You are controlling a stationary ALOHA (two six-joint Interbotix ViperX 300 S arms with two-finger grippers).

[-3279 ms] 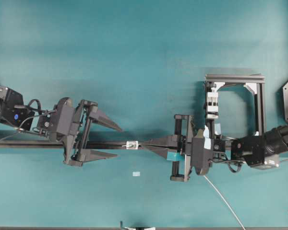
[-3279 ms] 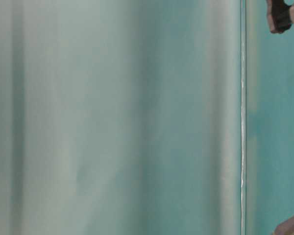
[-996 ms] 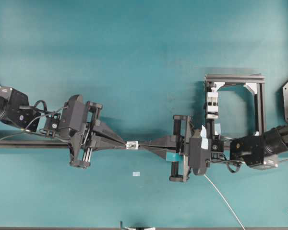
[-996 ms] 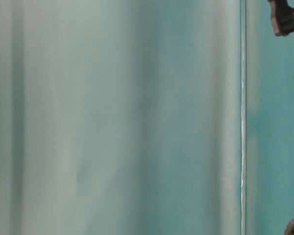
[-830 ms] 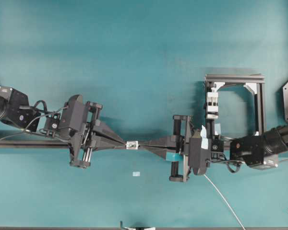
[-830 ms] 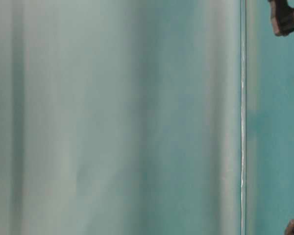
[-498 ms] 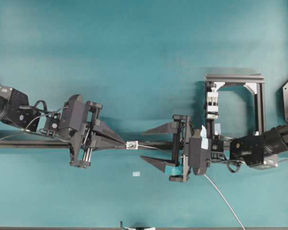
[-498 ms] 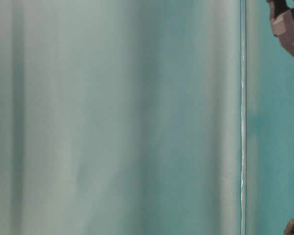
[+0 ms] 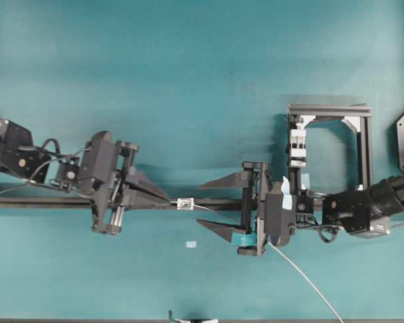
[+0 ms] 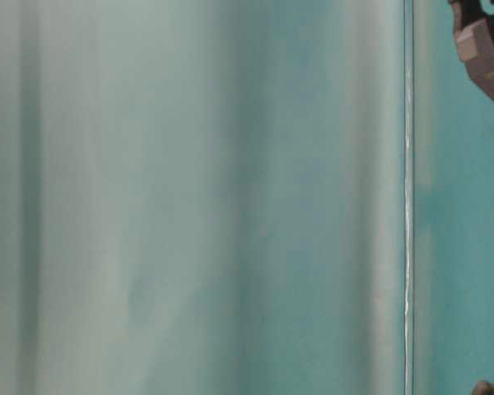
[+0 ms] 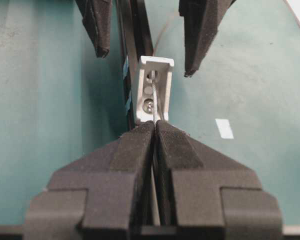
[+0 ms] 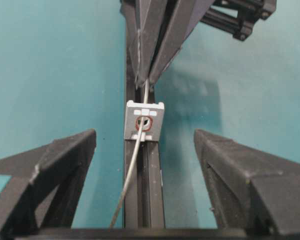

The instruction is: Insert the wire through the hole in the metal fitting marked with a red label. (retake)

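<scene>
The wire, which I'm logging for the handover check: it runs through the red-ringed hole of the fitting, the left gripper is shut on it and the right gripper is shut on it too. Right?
Not quite. The right gripper is open, its fingers apart on either side of the wire, as the right wrist view shows. The rest holds: the wire passes through the metal fitting and the left gripper is shut on it.

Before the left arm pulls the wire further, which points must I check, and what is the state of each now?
1. The thin silver-grey wire passes through the red-ringed hole of the small white square metal fitting: ok.
2. The left gripper is shut on the wire end: ok.
3. The right gripper is open and clear of the wire: ok.
4. The fitting sits on the black rail: ok.
5. The wire is free of snags behind the right gripper: cannot tell.
</scene>
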